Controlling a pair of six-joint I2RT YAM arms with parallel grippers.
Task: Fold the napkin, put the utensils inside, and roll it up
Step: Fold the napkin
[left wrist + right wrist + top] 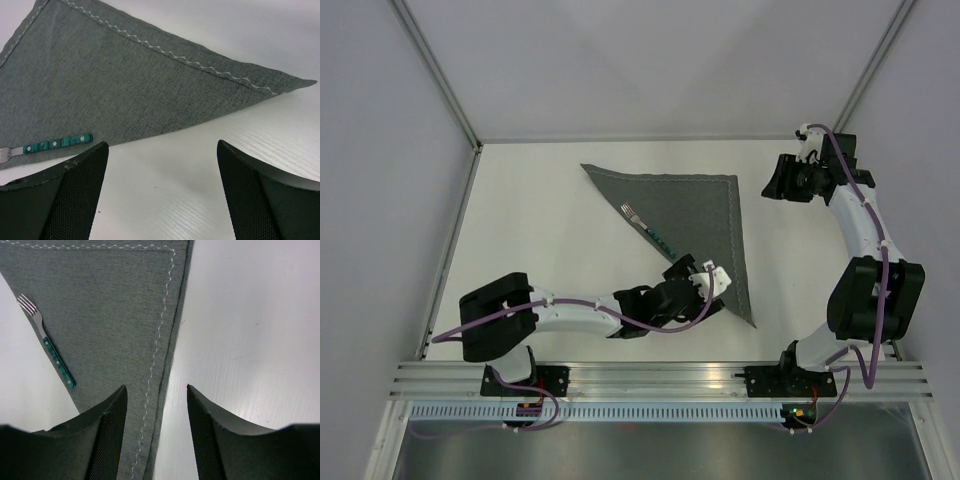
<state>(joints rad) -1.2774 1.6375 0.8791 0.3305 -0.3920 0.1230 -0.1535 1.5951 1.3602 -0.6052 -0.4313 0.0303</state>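
Observation:
The dark grey napkin (705, 215) lies folded into a triangle on the white table, pale zigzag stitching along its hems. A fork (645, 228) with a teal handle rests on it beside the diagonal fold edge. My left gripper (692, 277) hovers just off that fold edge near the fork's handle end. In the left wrist view its fingers stand open (161, 145) over bare table, with the napkin (125, 80) and the fork handle (57, 143) ahead. My right gripper (776, 184) is open by the napkin's far right corner; it (156, 387) straddles the stitched hem of the napkin (115, 305), fork (46, 342) to the left.
The white table (535, 240) is bounded by grey walls with a metal frame post (435, 70) at the back left and another at the back right. An aluminium rail (650, 380) with both arm bases runs along the near edge.

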